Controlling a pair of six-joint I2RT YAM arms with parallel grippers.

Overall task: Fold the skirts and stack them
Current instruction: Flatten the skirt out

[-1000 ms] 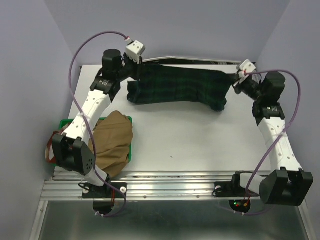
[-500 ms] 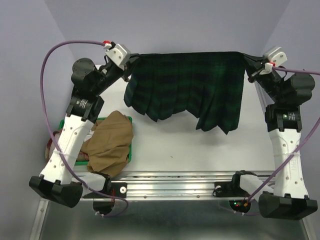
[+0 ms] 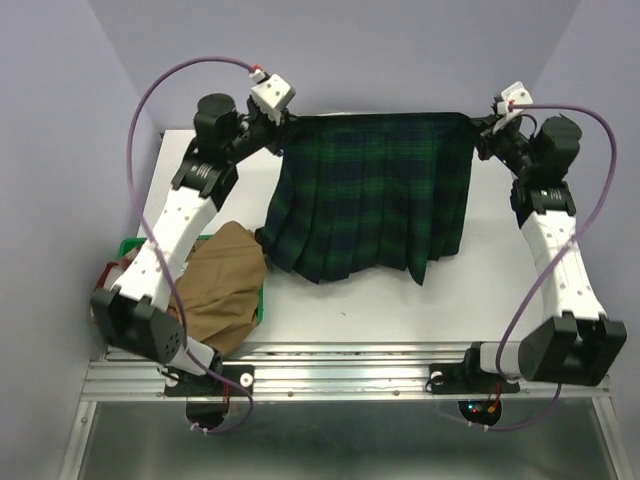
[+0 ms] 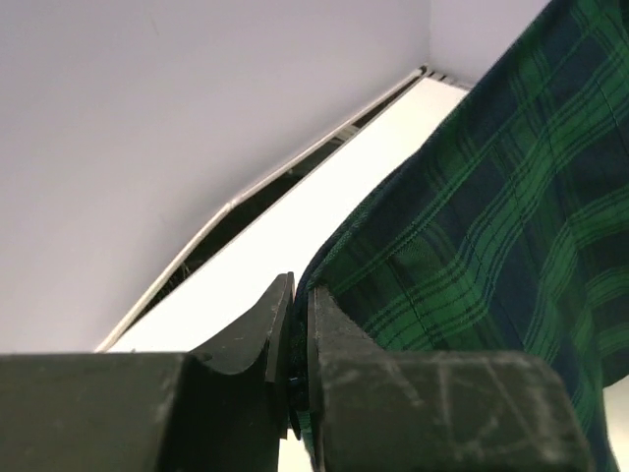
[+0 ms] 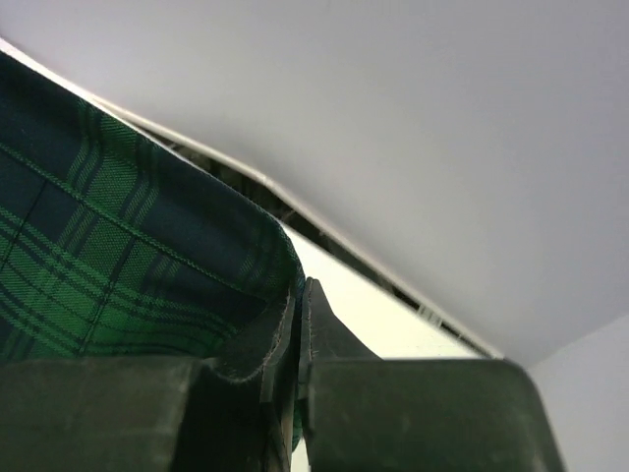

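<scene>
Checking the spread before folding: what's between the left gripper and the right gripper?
The tartan skirt, its top edge stretched from left gripper to right gripper. The top view shows it.

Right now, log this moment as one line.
left gripper: shut on tartan skirt corner | right gripper: shut on opposite corner | tartan skirt: stretched between both | tan skirt: bunched on green tray

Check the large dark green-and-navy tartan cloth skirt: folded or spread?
Spread: the tartan skirt hangs as one open sheet, its top corners pinched by the left gripper and right gripper, the edge stretched between them.
</scene>
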